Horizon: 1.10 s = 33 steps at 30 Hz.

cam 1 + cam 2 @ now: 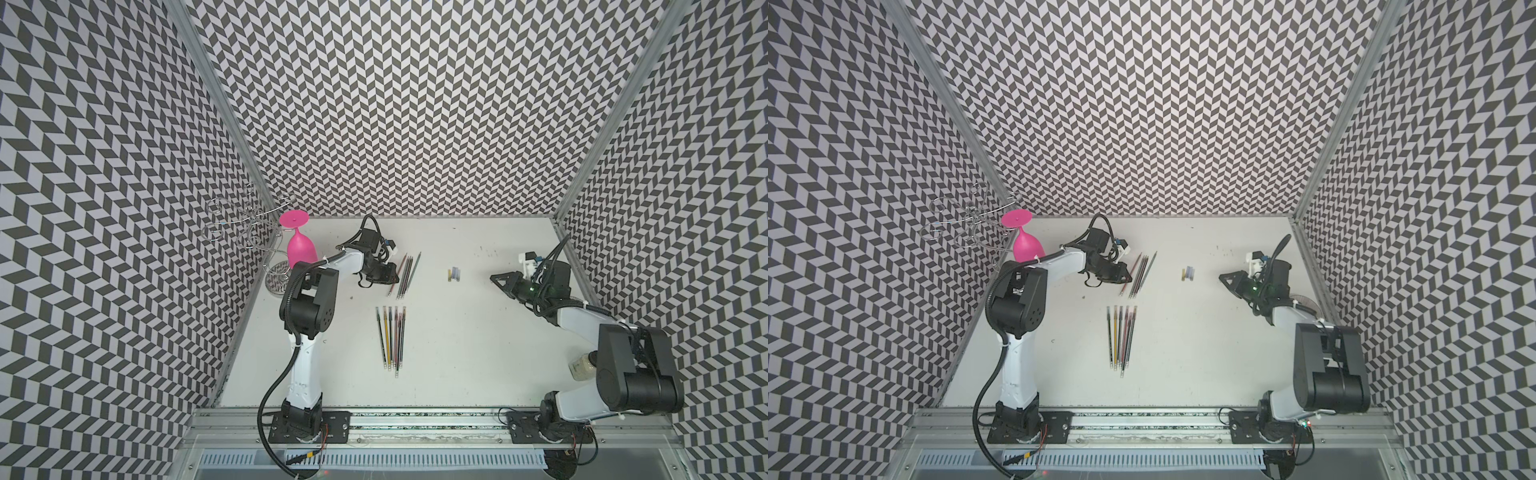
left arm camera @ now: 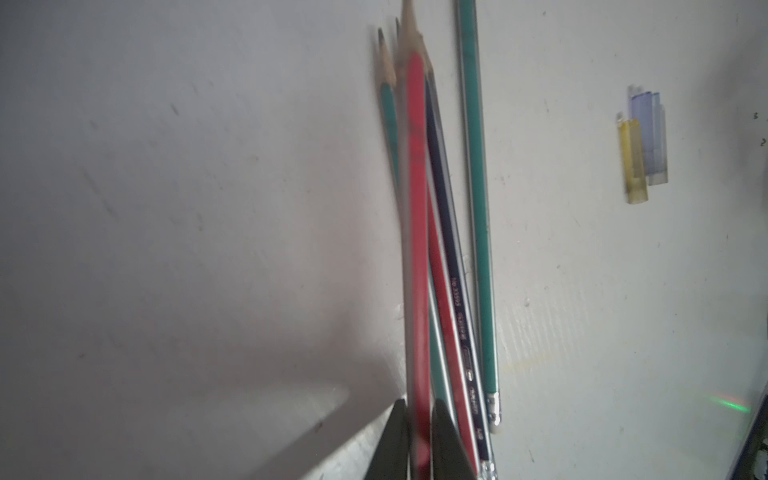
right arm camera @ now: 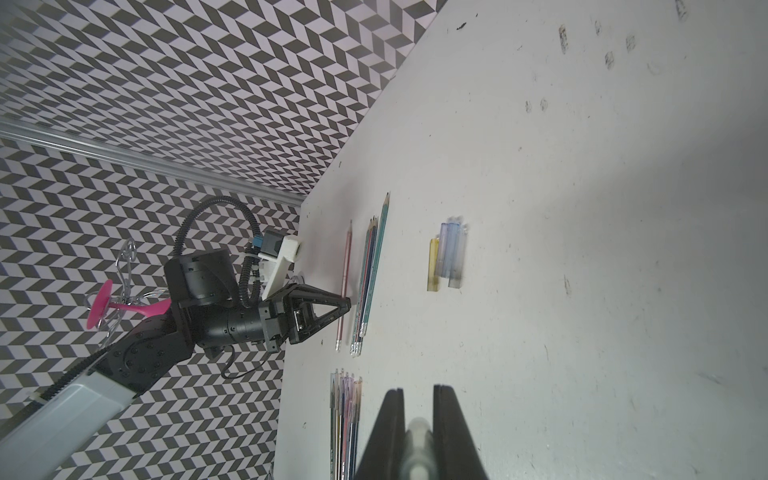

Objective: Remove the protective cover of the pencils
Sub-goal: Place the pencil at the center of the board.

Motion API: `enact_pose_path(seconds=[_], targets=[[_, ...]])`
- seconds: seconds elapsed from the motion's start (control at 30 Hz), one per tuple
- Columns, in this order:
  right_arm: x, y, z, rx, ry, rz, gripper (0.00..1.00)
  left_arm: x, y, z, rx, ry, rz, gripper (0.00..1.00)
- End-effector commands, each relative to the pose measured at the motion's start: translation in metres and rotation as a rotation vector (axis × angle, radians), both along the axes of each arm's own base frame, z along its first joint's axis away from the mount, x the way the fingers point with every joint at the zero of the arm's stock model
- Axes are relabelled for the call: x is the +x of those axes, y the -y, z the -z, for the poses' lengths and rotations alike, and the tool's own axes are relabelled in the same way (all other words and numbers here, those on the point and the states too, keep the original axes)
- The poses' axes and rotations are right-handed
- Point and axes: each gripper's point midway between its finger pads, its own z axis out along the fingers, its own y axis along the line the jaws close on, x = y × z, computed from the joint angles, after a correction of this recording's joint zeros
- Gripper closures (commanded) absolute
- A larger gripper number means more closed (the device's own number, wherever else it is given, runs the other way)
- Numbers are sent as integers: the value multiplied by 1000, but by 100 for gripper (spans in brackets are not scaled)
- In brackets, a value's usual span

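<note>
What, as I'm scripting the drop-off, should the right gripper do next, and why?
Probably move across to the loose caps and open there: the right gripper is shut on what looks like a pale cap, and that cluster lies just beyond its tips.

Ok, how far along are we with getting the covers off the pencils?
Partway. Done: several bare pencils lie by the left gripper, and pulled caps sit mid-table. In hand: left jaws grip a red pencil; the right gripper holds what looks like a pale cap. Left: the near row, still capped.
</note>
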Motion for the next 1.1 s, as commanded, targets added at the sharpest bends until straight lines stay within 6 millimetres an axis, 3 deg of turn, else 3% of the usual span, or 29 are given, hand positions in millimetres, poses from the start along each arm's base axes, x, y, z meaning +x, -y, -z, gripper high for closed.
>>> enact_pose_path(seconds=[0.0,0.2,0.33,0.6,0.77,1.07], targets=[[3,-1,-4,-13,45,-6,93,5,7,-8,-26,19,15,84],[3,0,0,-15,34,-1,93,4,10,-13,-43,22,26,84],[4,-2,14,-45,-9,-5,93,5,14,-32,-68,69,32,85],[5,-51,51,-143,-117,-140,91,-1,30,-91,-188,194,72,85],[18,-57,68,-189,-174,-144,86,-3,31,-97,-199,202,78,85],[50,-49,91,-254,-214,-88,85,-6,34,-97,-198,200,89,85]])
